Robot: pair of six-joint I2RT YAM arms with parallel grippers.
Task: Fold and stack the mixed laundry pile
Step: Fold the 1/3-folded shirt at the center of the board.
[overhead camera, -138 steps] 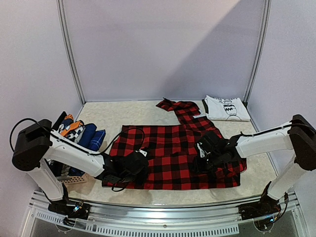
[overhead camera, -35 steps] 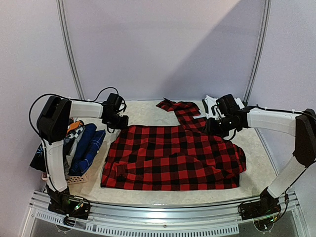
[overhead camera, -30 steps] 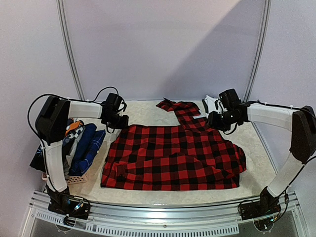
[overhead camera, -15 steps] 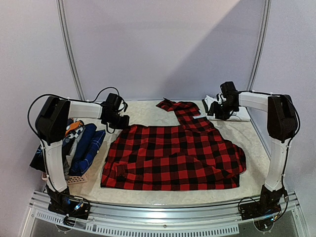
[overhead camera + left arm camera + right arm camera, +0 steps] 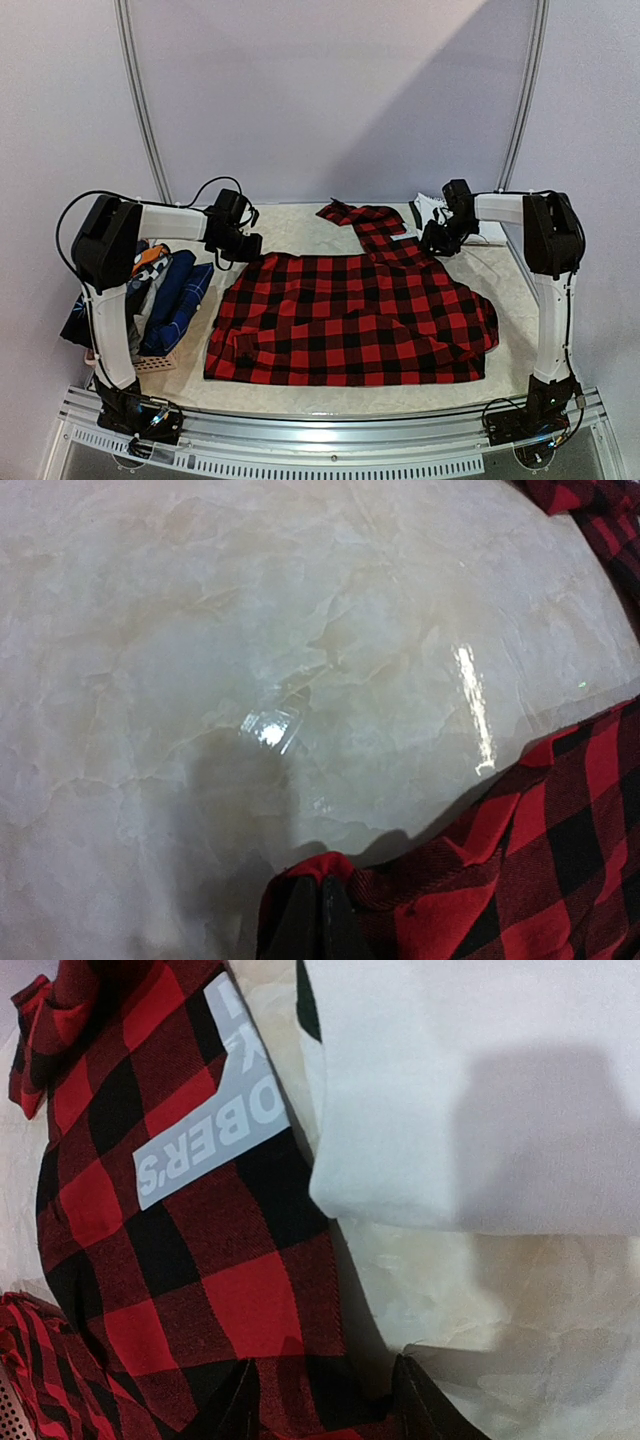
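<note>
1. Lavender walls stand behind a pale marbled table (image 5: 300, 225). The red-black plaid shirt (image 5: 350, 310) lies spread flat across its middle, with a narrow part reaching out past the shirt's far edge.
2. Left gripper (image 5: 322, 920) sits at the shirt's far left corner, its jaws pressed together on a fold of the plaid hem.
3. Right gripper (image 5: 325, 1400) is at the shirt's far right corner. Its fingers (image 5: 425, 1410) stand apart on either side of the plaid edge and are not clamped on it.
4. A grey patch with white lettering (image 5: 215, 1120) shows on the shirt just beyond the right gripper.
5. The white T-shirt (image 5: 480, 1090) lies just right of the shirt's far right corner, its edge touching the plaid.
6. Left of the shirt, a small woven basket (image 5: 155, 362) holds navy pieces (image 5: 178, 290) and an orange-patterned piece (image 5: 150, 258).
</note>
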